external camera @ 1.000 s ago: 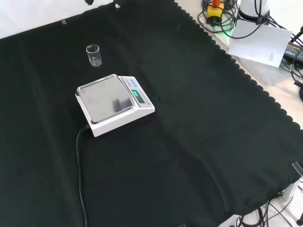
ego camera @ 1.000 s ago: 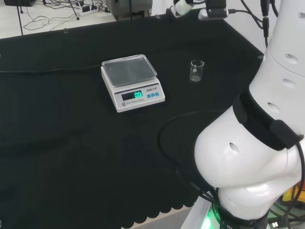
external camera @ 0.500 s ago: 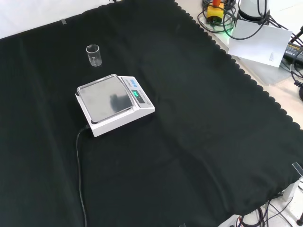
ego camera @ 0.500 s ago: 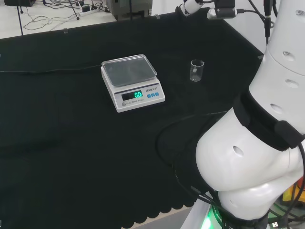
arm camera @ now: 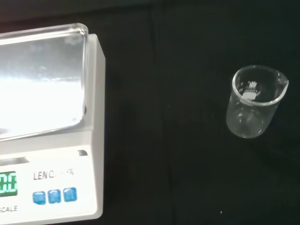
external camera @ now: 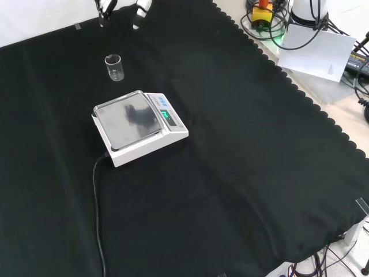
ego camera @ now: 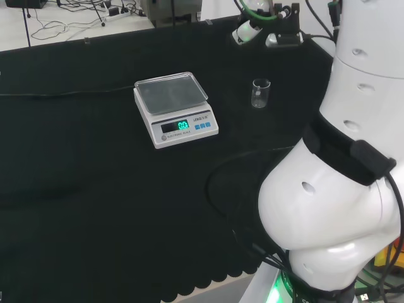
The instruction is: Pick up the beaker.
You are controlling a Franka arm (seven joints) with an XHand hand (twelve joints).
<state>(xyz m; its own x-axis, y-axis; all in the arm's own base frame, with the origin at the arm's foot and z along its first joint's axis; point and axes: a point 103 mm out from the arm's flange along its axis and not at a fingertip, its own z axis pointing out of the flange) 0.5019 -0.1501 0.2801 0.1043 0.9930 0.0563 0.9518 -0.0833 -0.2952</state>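
Observation:
A small clear glass beaker [ego camera: 261,93] stands upright and empty on the black cloth, to the right of the scale in the head view. In the front view the beaker [external camera: 114,67] stands just beyond the scale's far corner. The wrist view shows the beaker [arm camera: 255,102] close up, with its spout and nothing inside. My hand [ego camera: 251,28] hangs above and beyond the beaker, well clear of it. In the front view, my hand [external camera: 140,8] enters at the top edge with its fingers [external camera: 104,8] spread apart and holding nothing.
A white digital scale [ego camera: 175,108] with a lit green display stands left of the beaker in the head view. Its cable [external camera: 95,219] trails toward the front edge of the cloth in the front view. The arm's big white links [ego camera: 341,189] stand at the right of the head view.
My hand has come down and toward the beaker: its fingers now show at the front view's top edge. The beaker and the scale have not moved.

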